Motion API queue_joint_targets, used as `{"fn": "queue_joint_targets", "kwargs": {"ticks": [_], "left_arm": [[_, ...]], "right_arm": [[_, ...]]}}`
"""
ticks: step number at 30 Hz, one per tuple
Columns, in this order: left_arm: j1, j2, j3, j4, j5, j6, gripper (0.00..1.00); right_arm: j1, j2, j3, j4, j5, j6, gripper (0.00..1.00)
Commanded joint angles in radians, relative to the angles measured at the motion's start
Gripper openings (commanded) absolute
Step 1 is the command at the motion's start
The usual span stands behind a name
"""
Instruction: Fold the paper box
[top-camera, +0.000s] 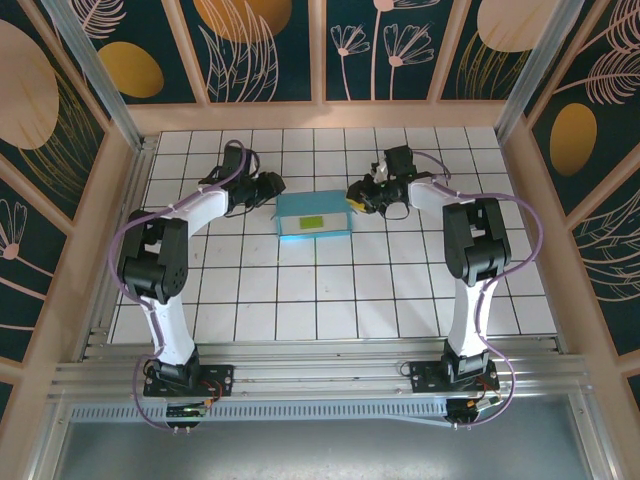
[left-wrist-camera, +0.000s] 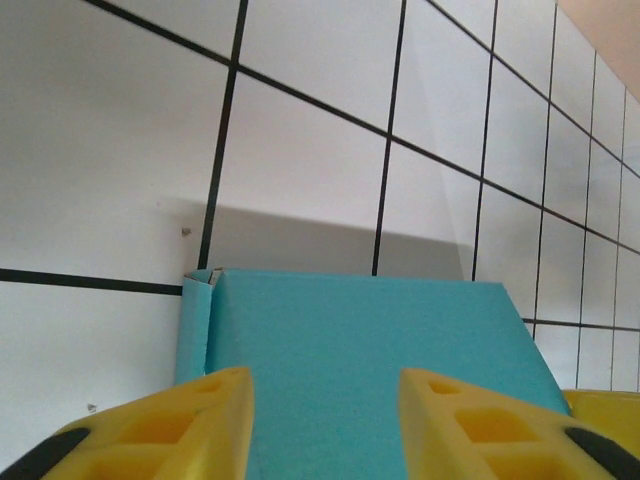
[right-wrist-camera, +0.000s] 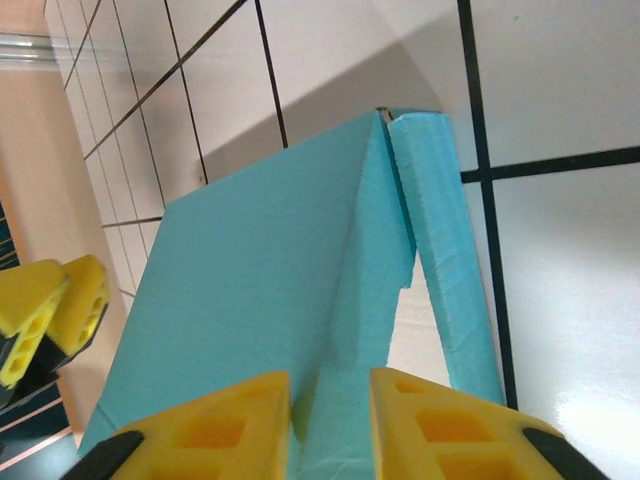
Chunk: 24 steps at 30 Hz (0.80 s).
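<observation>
Starting at the left, the left gripper (left-wrist-camera: 325, 385) hovers low at the left end of the paper box (top-camera: 296, 206), its jaws spread with nothing between them but a sight of the teal top panel. The box lies flat on the table (top-camera: 330, 300), in the far half and about midway between the left and right edges, with a lime-green item inside it. It looks light, thin and easily creased, so it will likely slide on the smooth tiles unless braced from both ends. Holds belong on the stiffer folded edges and corners, not the middle of a panel, which would buckle. At its left corner a small tab (left-wrist-camera: 195, 320) stands slightly proud. On the right end a side flap (right-wrist-camera: 445, 260) gapes away from the body, not yet tucked. The right gripper (right-wrist-camera: 330, 385) sits there, its jaws partly open and not gripping the creased end wall. Bare tiles surround the box on all sides, with more room toward the near edge than toward the far wall (top-camera: 320, 117).
</observation>
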Motion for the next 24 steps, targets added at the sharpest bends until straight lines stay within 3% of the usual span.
{"fn": "queue_joint_targets", "kwargs": {"ticks": [1,6,10,18,24], "left_arm": [[0.009,-0.050,-0.018,-0.038,-0.038,0.026,0.45],[0.008,-0.050,-0.040,-0.057,-0.032,0.032,0.47],[0.008,-0.036,-0.066,-0.023,0.048,0.020,0.47],[0.007,0.005,-0.076,-0.007,0.100,-0.001,0.32],[0.006,0.021,-0.082,0.006,0.112,-0.009,0.27]], "right_arm": [[-0.005,-0.081,0.009,-0.012,0.047,-0.037,0.31],[-0.011,-0.082,0.025,-0.026,0.058,-0.053,0.35],[-0.007,-0.063,0.027,-0.028,0.036,-0.057,0.35],[0.022,-0.034,0.025,-0.020,0.022,-0.056,0.31],[0.040,-0.007,0.011,0.003,0.013,-0.040,0.29]]}}
